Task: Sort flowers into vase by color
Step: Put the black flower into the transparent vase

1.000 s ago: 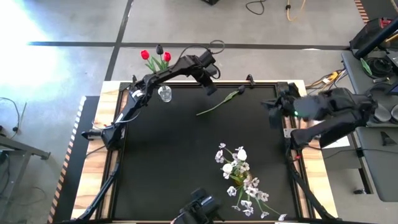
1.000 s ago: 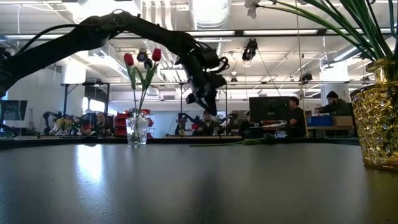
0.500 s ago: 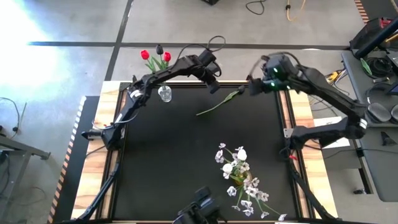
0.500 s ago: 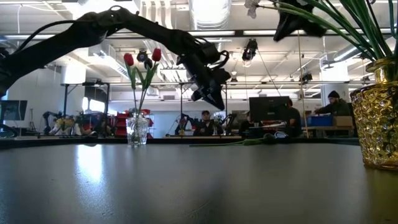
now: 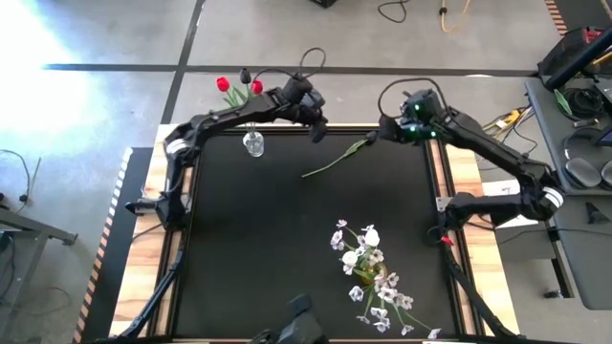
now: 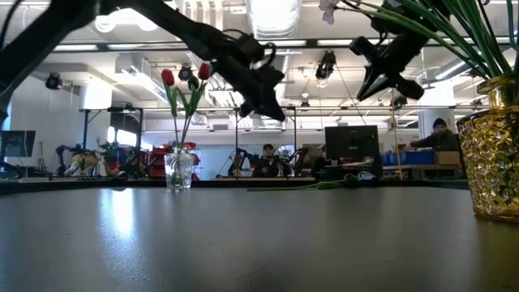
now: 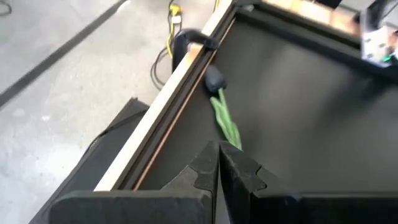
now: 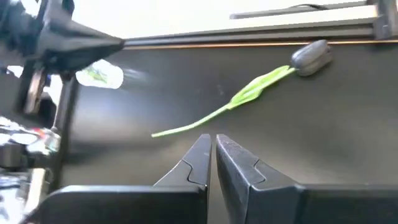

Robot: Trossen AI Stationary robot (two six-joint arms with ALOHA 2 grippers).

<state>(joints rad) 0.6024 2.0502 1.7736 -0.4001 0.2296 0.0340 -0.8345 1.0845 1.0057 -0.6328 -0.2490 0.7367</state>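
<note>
A dark tulip lay flat near the bench's far edge. Both claws were shut and empty: left claw and right claw. The right should probably open wide, then pinch mid-stem.

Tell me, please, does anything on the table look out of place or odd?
Yes. One dark tulip lies flat on the black mat near the far edge, while the other tulips stand in the small glass vase. Both tools, left and right, hang shut above it, holding nothing.
</note>
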